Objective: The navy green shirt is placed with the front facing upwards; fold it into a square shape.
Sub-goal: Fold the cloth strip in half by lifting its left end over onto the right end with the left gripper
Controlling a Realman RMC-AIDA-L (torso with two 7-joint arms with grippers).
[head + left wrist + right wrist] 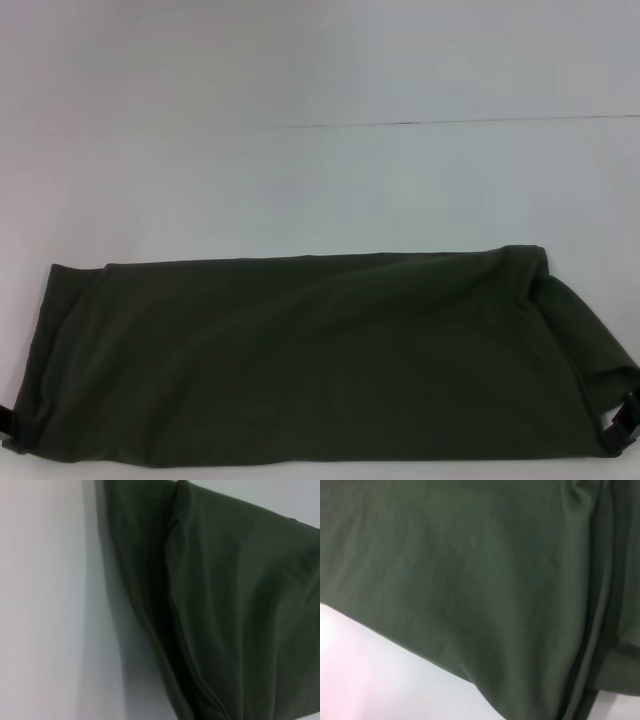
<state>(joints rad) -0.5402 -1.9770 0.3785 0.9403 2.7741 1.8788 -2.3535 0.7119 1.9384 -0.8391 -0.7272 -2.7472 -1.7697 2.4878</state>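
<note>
The navy green shirt [320, 360] lies as a wide dark olive band across the near part of the white table, its plain side up and no lettering showing. Its far edge is folded over, and a bulging fold sits at the right end [575, 320]. My left gripper [8, 428] shows only as a dark tip at the shirt's near left corner. At the near right corner is my right gripper [622, 425]. Both hold the cloth's ends, which rise toward them. The left wrist view shows the shirt [225, 605] hanging in layered folds, and the shirt [470, 570] fills the right wrist view.
The white table [320, 190] stretches beyond the shirt, with a thin dark seam line [450, 122] running across it farther back. Bare table surface [50, 605] lies beside the shirt's left end.
</note>
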